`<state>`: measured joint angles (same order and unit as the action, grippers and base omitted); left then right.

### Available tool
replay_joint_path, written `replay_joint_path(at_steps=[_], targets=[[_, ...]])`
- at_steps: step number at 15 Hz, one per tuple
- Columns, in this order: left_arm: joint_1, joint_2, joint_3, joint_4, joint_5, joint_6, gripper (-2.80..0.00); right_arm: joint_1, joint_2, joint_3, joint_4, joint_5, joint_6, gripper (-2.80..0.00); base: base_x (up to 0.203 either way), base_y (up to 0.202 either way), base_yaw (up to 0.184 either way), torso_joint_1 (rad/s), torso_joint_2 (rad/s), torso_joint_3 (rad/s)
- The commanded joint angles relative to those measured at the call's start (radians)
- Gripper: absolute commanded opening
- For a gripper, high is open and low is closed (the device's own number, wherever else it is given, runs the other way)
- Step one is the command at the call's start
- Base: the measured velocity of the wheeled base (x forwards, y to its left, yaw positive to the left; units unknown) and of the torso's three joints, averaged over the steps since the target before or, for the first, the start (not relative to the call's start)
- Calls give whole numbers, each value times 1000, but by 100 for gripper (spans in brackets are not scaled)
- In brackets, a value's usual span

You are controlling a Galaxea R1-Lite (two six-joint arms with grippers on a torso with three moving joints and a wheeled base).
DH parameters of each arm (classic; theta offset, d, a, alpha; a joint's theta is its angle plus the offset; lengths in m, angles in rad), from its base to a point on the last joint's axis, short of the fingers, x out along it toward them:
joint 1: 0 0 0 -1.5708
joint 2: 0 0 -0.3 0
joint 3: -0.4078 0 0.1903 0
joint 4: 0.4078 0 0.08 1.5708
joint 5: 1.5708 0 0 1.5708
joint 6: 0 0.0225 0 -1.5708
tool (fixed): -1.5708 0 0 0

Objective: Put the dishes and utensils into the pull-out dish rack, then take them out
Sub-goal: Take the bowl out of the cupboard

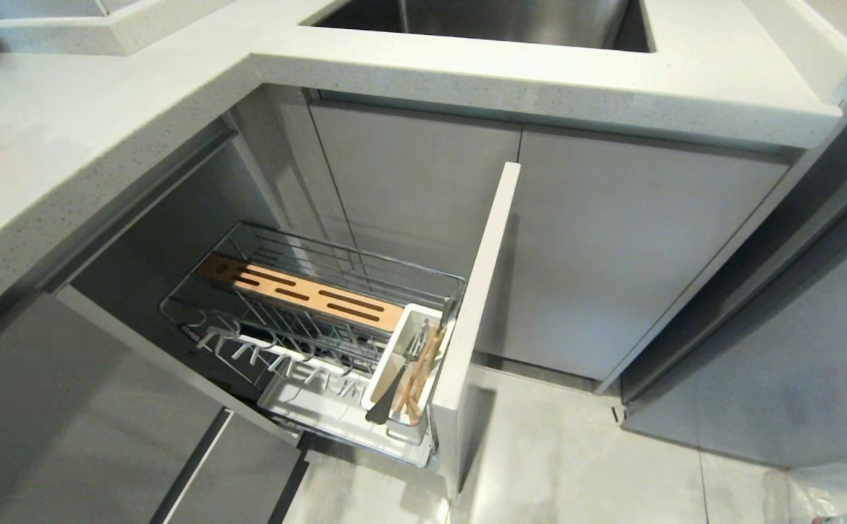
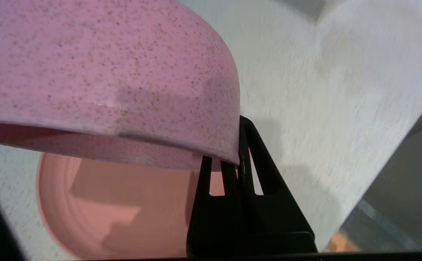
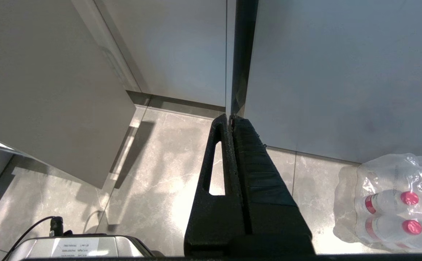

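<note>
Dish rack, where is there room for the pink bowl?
The row of wire prongs in front of the wooden strip is bare; so is the basket behind it. The white caddy by the front panel is crowded with chopsticks and fork. The left gripper holds the bowl.

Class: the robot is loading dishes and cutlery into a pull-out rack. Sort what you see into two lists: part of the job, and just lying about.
Part of the job:
bowl, clamped in the left gripper
plate
chopsticks
fork
rack

Just lying about:
sink
pack of bottles
right gripper, shut and idle
</note>
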<state>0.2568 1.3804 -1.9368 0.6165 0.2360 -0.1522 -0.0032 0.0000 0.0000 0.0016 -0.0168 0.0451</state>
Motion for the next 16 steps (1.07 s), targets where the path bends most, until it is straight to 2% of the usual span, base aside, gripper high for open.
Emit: replay_joint_path(at_steps=[1,3,4,5,7,9,11,12,16], targets=[[21,15,-12,73,-54,36,-280,0,0,2,0,0,1,-280,0,0,0,0,0,0],[29,20,-20,89,-130,86,-280,0,0,2,0,0,1,-280,0,0,0,0,0,0],[28,23,-24,88,-130,160,-280,0,0,2,0,0,0,-280,0,0,0,0,0,0],[29,25,-25,95,-131,274,-280,0,0,2,0,0,0,-280,0,0,0,0,0,0],[35,34,-26,168,-122,404,-280,0,0,2,0,0,0,-280,0,0,0,0,0,0],[70,42,-26,250,-103,498,-280,0,0,2,0,0,1,-280,0,0,0,0,0,0],[83,40,-25,315,-69,548,-280,0,0,2,0,0,0,-280,0,0,0,0,0,0],[84,39,-25,325,-21,571,-280,0,0,2,0,0,-1,-280,0,0,0,0,0,0],[84,43,-25,333,106,589,-280,0,0,2,0,0,0,-280,0,0,0,0,0,0]])
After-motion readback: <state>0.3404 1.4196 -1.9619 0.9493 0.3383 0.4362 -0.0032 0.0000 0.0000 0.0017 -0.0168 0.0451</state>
